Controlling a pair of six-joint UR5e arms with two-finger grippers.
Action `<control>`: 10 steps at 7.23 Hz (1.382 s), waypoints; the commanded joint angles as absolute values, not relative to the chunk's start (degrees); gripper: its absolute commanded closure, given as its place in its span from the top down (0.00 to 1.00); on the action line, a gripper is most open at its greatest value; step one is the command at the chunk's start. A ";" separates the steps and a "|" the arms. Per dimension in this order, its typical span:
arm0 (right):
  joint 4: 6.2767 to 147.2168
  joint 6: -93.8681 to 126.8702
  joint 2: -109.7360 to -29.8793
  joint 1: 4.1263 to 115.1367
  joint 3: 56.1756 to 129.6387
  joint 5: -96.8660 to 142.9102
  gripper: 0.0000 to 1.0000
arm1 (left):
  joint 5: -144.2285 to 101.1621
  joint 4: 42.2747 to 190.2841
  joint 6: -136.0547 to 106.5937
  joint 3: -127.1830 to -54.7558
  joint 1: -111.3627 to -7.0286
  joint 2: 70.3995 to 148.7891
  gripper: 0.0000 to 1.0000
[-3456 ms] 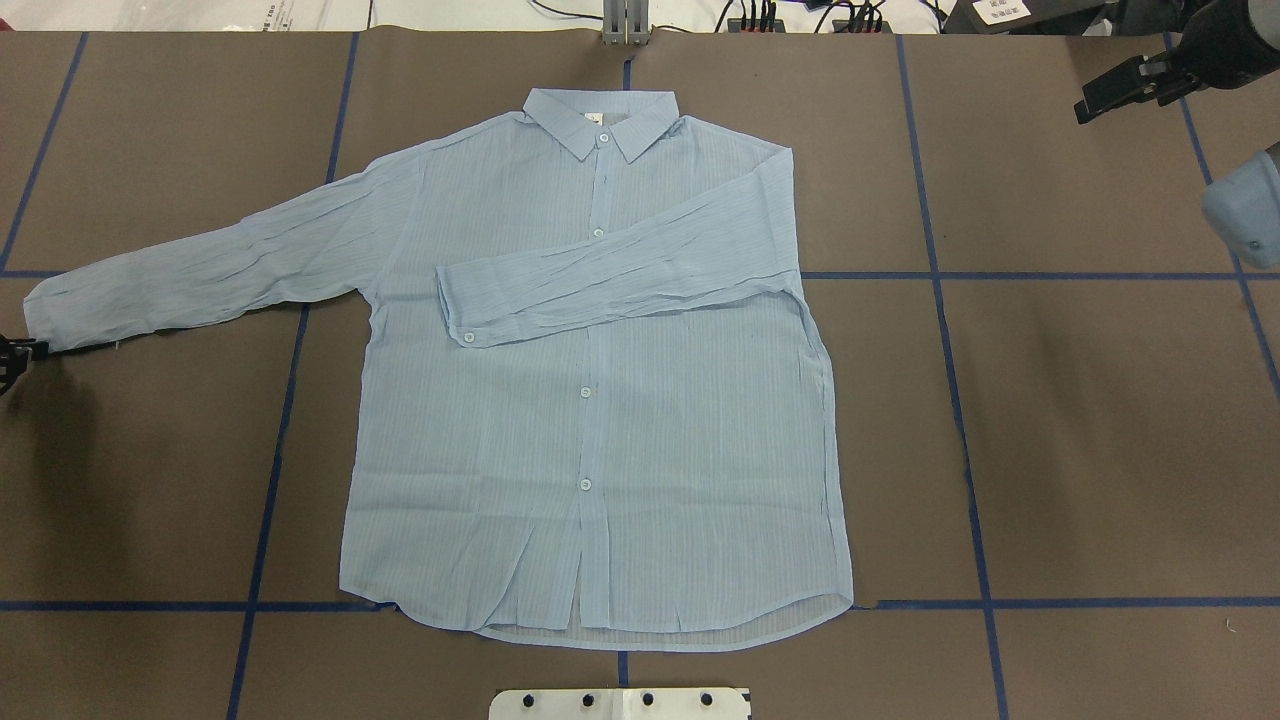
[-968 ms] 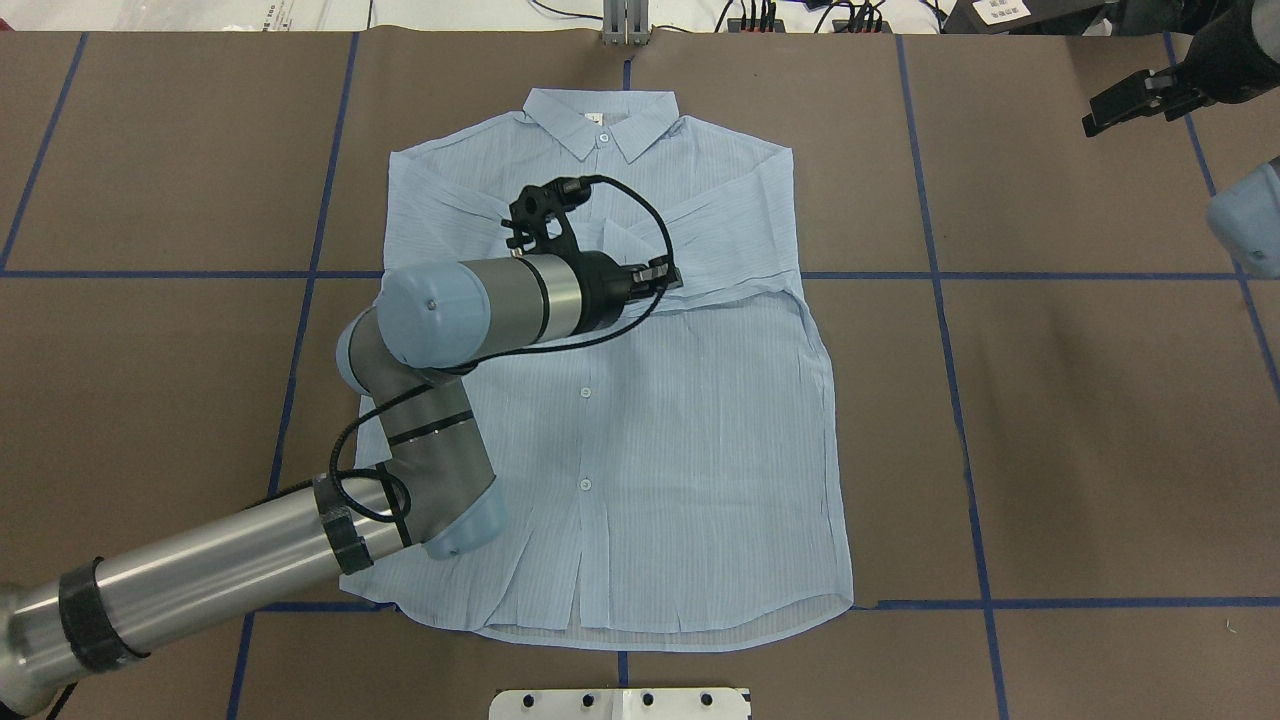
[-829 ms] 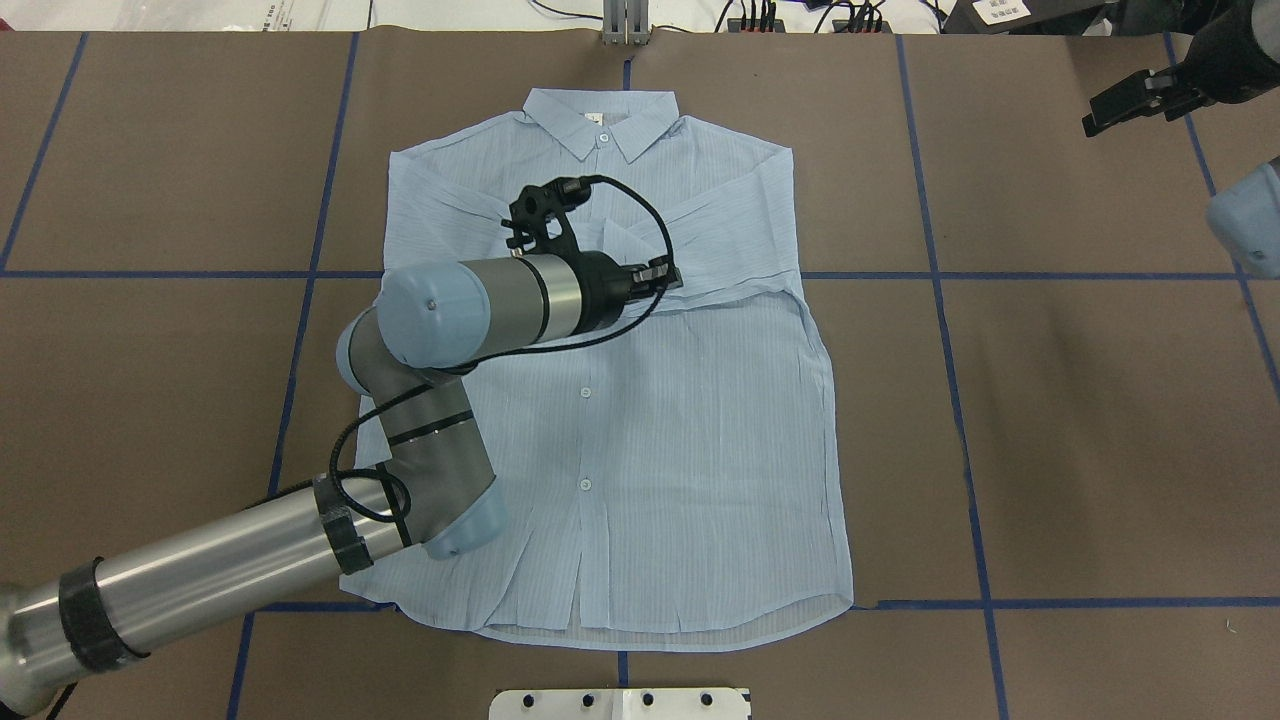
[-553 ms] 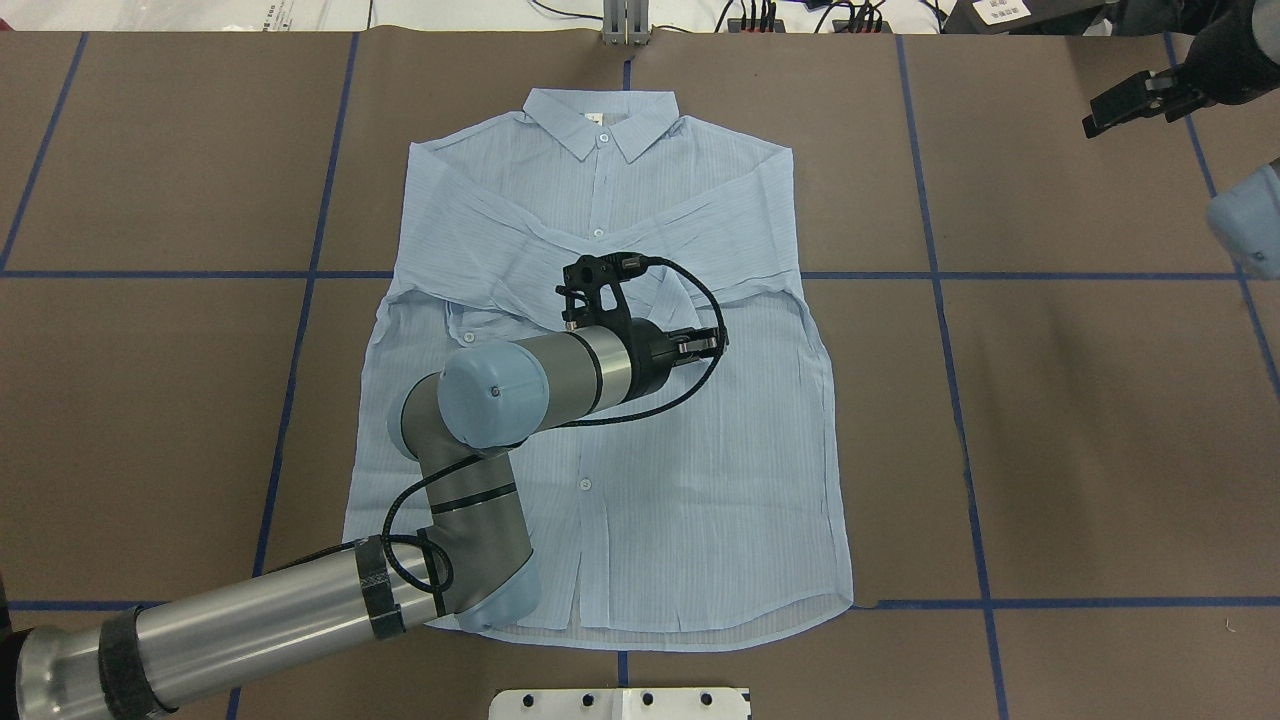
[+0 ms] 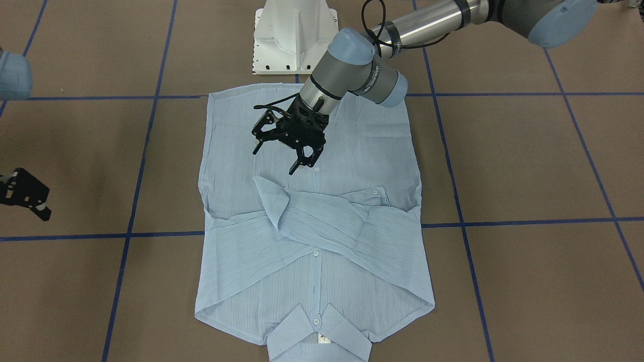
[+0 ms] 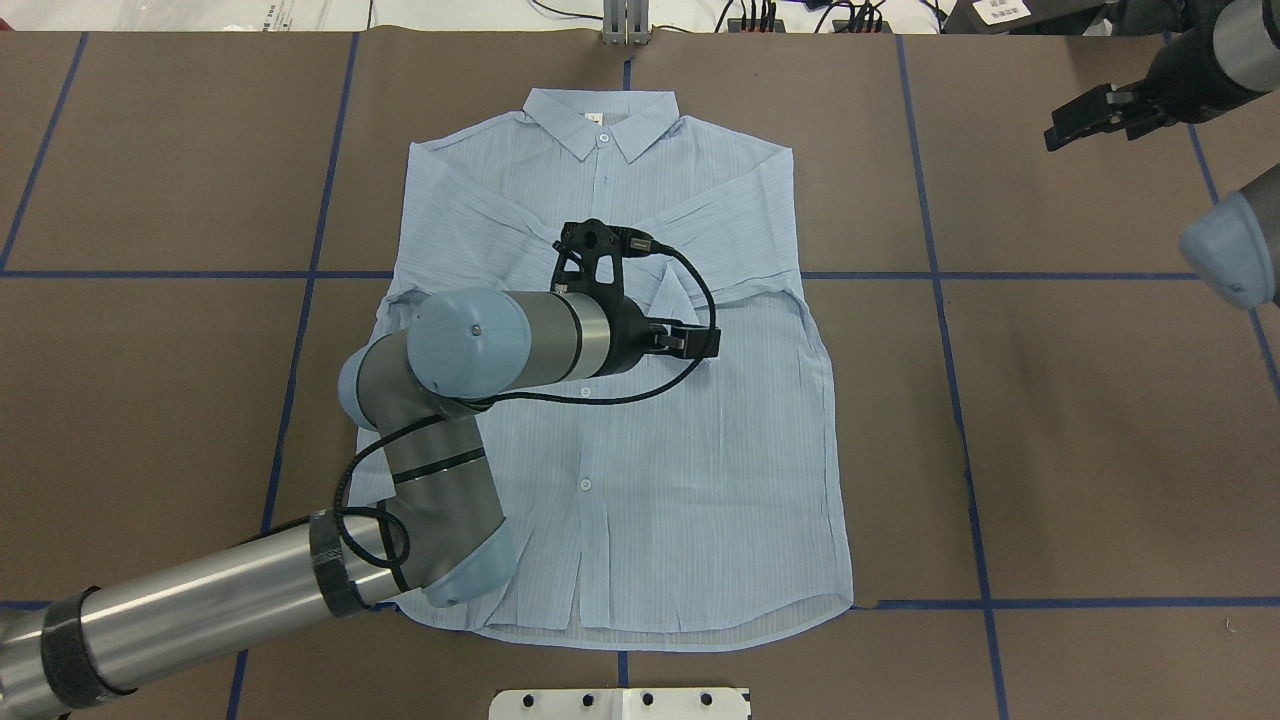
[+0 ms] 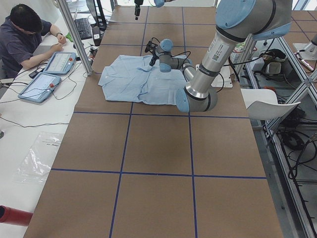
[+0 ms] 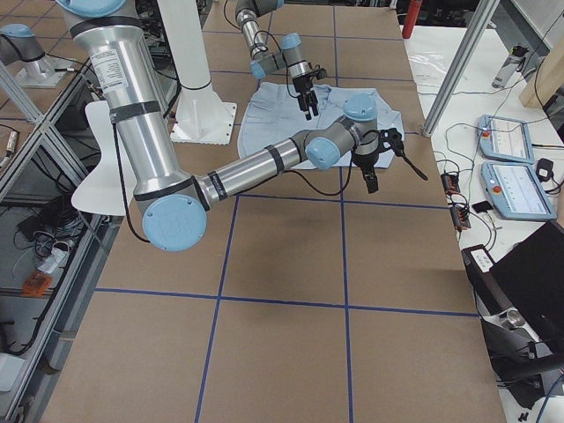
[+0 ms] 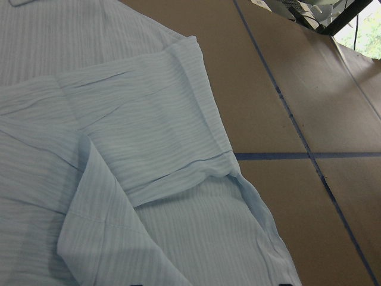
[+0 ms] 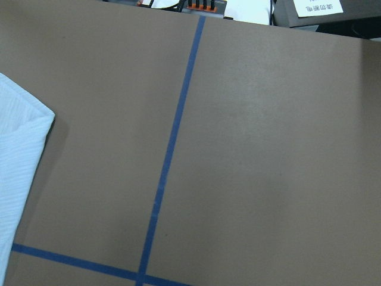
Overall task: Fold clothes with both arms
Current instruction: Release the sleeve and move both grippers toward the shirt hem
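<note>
At mid-table, on the brown paper table cover [image 6: 1100,400] marked off by blue tape lines [image 6: 1000,276], you have one light-blue long-sleeved shirt [image 6: 680,480]. It is thin, crinkly and finely striped. It lies flat, front up and buttoned, with its pointed collar [image 5: 297,332] toward your side and its hem toward the white metal pedestal base [image 5: 294,35]. Both sleeves are folded in and cross over the chest. One cuff shows a small white button [image 5: 375,191], and the other cuff's corner [image 5: 269,198] is turned up. More white buttons run down the placket. A small white label [image 5: 324,340] sits inside the collar, its print too small to read. Dark lettering [image 7: 216,49] runs along the silver-grey left arm [image 6: 200,610], and you will not make it out either. A white printed card [image 10: 324,7] beyond the table's far edge is likewise illegible. The black left gripper [image 5: 276,158] hangs over the shirt front between the crossed sleeves and the hem, fingers spread, holding nothing. The black right gripper [image 6: 1075,120] hangs over bare cover, well apart from the shirt, its fingers apart in the right-side view.
</note>
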State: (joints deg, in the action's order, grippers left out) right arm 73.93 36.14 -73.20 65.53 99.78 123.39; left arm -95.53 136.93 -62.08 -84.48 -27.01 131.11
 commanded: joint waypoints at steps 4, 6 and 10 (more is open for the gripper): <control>74.44 68.77 -77.67 40.64 115.11 103.28 1.00 | -104.59 129.76 -51.51 -103.31 -36.30 110.62 1.00; 74.27 76.33 -88.01 30.03 125.37 94.26 1.00 | -104.07 124.46 -52.20 -113.59 -35.60 100.43 1.00; 74.18 83.76 -94.04 18.90 129.29 84.91 1.00 | -87.40 123.58 -73.15 -118.65 -17.37 88.78 1.00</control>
